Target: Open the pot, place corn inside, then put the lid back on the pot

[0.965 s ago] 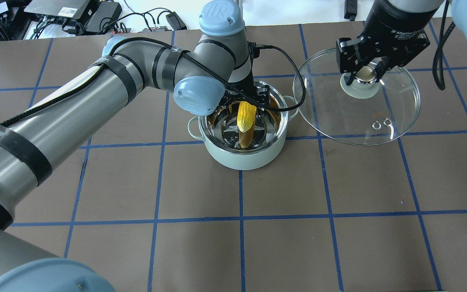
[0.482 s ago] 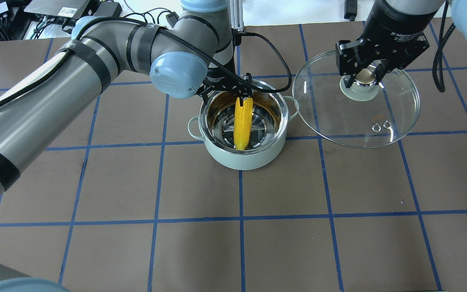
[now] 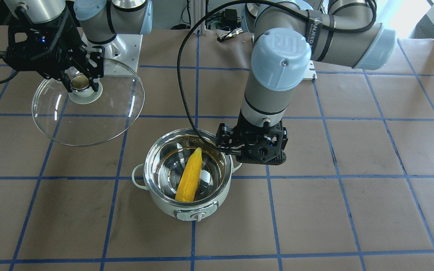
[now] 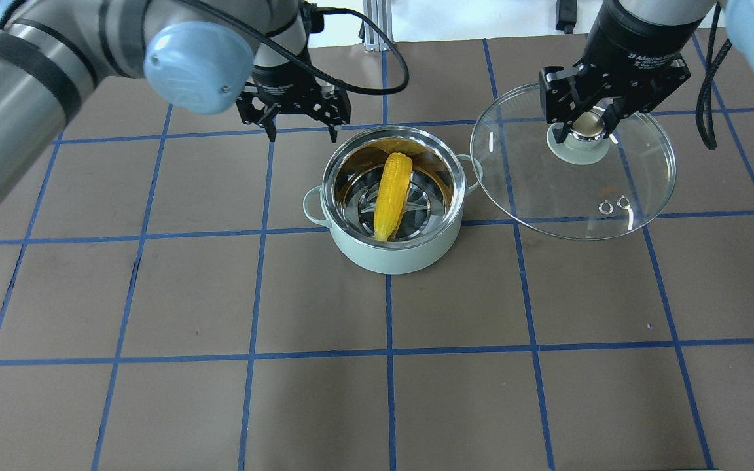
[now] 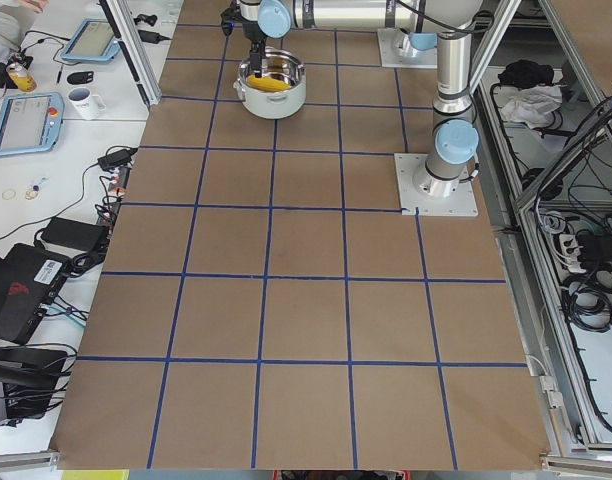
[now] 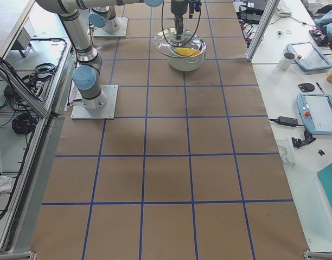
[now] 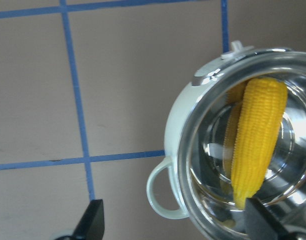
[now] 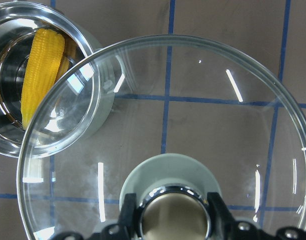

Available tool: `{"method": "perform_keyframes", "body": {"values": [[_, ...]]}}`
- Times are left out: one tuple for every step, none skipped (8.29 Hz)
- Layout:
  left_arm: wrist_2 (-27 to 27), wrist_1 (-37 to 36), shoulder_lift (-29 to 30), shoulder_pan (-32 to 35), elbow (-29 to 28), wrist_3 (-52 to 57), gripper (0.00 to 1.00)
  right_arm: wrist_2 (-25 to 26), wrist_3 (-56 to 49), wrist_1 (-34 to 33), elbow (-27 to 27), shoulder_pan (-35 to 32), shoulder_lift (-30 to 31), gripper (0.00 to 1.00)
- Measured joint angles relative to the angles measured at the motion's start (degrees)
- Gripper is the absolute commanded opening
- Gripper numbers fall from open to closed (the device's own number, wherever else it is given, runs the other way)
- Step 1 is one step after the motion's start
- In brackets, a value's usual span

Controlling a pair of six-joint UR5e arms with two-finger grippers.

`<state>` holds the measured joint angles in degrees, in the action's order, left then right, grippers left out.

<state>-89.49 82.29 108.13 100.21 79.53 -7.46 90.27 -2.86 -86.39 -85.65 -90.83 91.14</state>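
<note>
- The corn [image 4: 391, 196] lies inside the open pot [image 4: 390, 258], stretched across the steel bowl with its blunt end toward the control panel. I judge the loading step done.
- My left gripper [image 4: 302, 136] hangs just beside the pot's far rim, jaws spread wide and empty, clear of the corn.
- My right gripper [image 4: 588, 127] is clamped on the beige knob [image 4: 588, 123] of the lid [image 4: 639, 190]. It holds the glass dome off to the pot's side, its edge overlapping one loop handle in the overhead view.
- What remains is the closing: I would carry the lid across, centre it over the rim and lower it level.
- The cob spans nearly the whole bowl, so an end riding up the wall could foul the glass, I reckon.
- The table [image 4: 324, 294] is covered in brown matting gridded with blue tape [image 4: 252, 356].
- Side views show operator desks alongside, with a teach pendant [image 6: 318, 112], a mug [image 5: 84, 100] and loose cables.
</note>
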Motion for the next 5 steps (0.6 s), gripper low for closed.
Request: {"method": "perform_keyframes", "body": {"values": [[0.0,2.2,-1.8,-3.5,-0.1,0.7,1.0,0.0,0.1,-0.1,0.0,-0.1,-0.1,0.38],[0.0,4.3,-3.6,-6.3,-0.1,1.1,1.0,-0.1,0.4,-0.3,0.2,-0.4,-0.3,0.38],[-0.1,5.7,-5.2,-8.2,-0.1,2.3,1.0,-0.2,1.0,-0.6,0.4,-1.2,-0.8,0.42],[-0.2,6.3,-6.4,-9.1,-0.1,4.2,1.0,-0.2,1.9,-1.6,0.5,-2.6,-1.4,0.42],[-1.1,6.4,-7.1,-9.5,-0.1,5.4,1.0,0.1,3.2,-3.3,0.7,-4.0,-2.4,0.41]]}}
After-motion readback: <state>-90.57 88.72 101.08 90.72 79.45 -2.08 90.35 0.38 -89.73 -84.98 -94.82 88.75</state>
